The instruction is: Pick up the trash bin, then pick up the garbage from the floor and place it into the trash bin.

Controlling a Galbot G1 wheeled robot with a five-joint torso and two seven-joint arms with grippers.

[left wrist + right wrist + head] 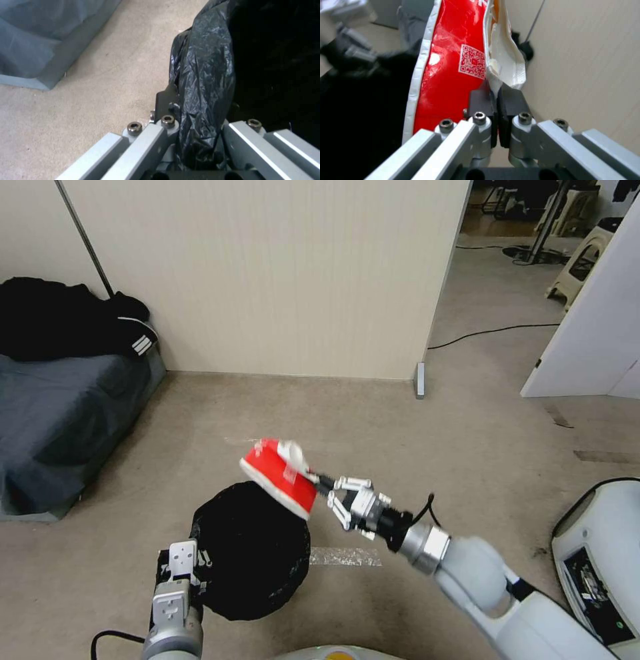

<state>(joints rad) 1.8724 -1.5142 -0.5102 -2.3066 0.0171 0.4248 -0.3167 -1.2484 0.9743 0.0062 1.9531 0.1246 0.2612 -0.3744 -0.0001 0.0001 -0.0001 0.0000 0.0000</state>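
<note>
My right gripper (321,488) pinched the red-white packet (280,478) by one corner above the trash bin (250,550) at its 1 o'clock rim; left gripper (200,573) clamped the rim. I feared it landing outside.

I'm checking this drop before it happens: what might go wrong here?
The right tool pinches only the torn white edge of the red-white packet, which could rip or slip. The packet hangs over the far rim of the trash bin, so it may fall outside. The left tool grips mostly the black bag, which might pull loose.
</note>
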